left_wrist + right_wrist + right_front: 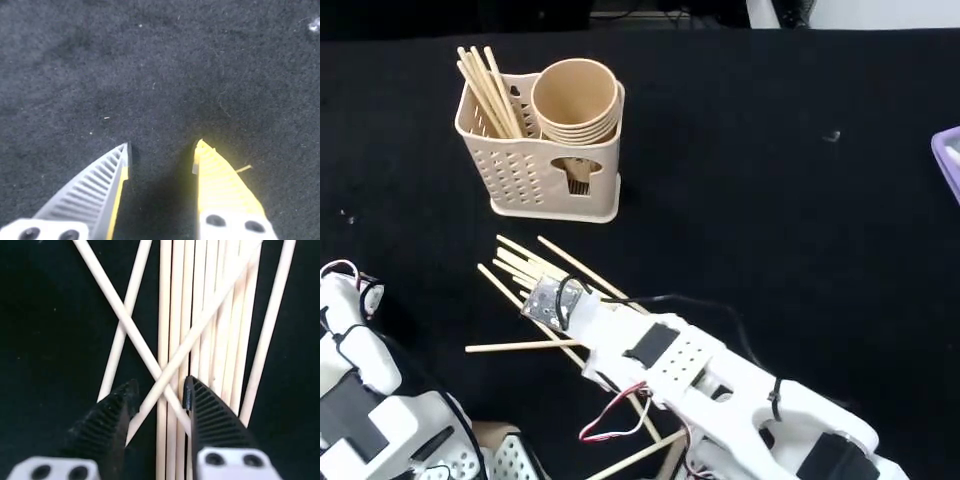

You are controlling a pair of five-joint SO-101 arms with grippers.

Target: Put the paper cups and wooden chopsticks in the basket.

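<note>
Now, the right end effector (160,385), jaws apart, is straddling loose wooden chopsticks (205,315) on the table (770,200), likely needing to close and lift them toward the basket (535,180) already holding paper cups (575,95).

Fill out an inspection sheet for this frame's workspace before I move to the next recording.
Surface: black cloth, lint-flecked.
Job's things: basket holds stacked paper cups and standing chopsticks; loose chopsticks lie scattered on the cloth.
Clutter: small speck on the cloth.
Grippers: right gripper open, low over the loose chopsticks; left gripper open over bare cloth.
Cables: red and white wires loop off the right arm.
Surroundings: purple object at the table's edge.
</note>
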